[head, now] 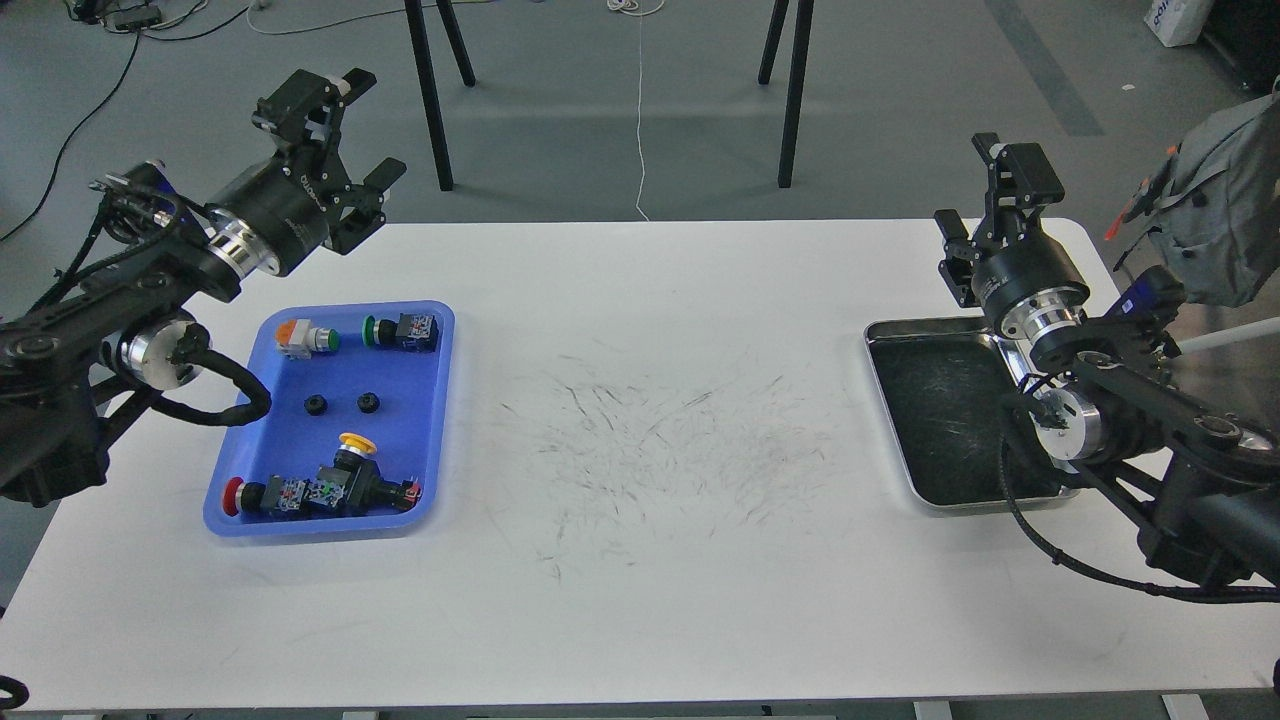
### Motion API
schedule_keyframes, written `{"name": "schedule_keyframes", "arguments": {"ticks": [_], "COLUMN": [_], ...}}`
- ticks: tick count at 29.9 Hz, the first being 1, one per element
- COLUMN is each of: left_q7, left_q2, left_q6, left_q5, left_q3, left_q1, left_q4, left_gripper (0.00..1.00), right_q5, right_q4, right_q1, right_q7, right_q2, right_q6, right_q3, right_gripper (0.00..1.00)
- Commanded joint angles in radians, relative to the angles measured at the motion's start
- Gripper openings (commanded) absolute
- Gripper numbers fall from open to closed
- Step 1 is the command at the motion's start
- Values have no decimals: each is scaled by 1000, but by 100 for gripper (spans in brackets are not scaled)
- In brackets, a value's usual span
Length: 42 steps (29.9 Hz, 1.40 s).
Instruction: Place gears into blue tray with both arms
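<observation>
- The left arm [150, 290] comes in from the left edge and reaches up over the far left corner of the table [640, 600].
- The left gripper [360, 130] is up in the air past the far end of the blue tray. Its two fingers are spread wide apart and hold nothing.
- The blue tray [440, 420] sits flat on the left side of the table.
- Two gears [316, 405] lie in the middle of the tray, side by side with a small gap between them. The second one [367, 403] is to the right of the first.
- Button switches [320, 490] lie in the tray too: two at the far end with orange and green caps, and a bunch at the near end with red and yellow caps.
- The middle of the table has thin dark scratch marks.
- The silver tray [890, 400] sits on the right side. Its dark inside looks bare, though the arm hides part of it.
- The right arm [1120, 400] comes in from the right edge, over the silver tray.
- The right gripper [985, 185] points up and away. Its fingers seem to be apart and hold nothing.
</observation>
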Motion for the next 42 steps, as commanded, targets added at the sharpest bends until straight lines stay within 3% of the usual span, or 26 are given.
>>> {"name": "schedule_keyframes", "arguments": {"ticks": [1, 6, 12, 29, 35, 42], "left_q7": [0, 0, 0, 0, 0, 0], "left_q2": [-19, -59, -62, -146, -211, -234], "left_q6": [-4, -33, -52, -4, 43, 49], "left_q5": [-73, -75, -77, -92, -93, -103], "left_q3": [0, 14, 14, 1, 1, 1], "left_q1": [1, 1, 4, 1, 0, 10], "left_q4": [0, -1, 0, 22, 130, 135], "left_gripper": [100, 100, 100, 100, 100, 100], "right_q5": [6, 86, 201, 245, 244, 242], "right_q4": [-3, -2, 2, -9, -20, -25], "right_q1": [3, 6, 8, 9, 31, 57], "right_q7": [0, -2, -78, -79, -79, -70], "right_q2": [2, 0, 5, 49, 49, 51], "right_q6": [7, 14, 15, 7, 1, 1], "right_q3": [6, 6, -2, 18, 21, 23], "right_gripper": [99, 99, 99, 99, 99, 99]}}
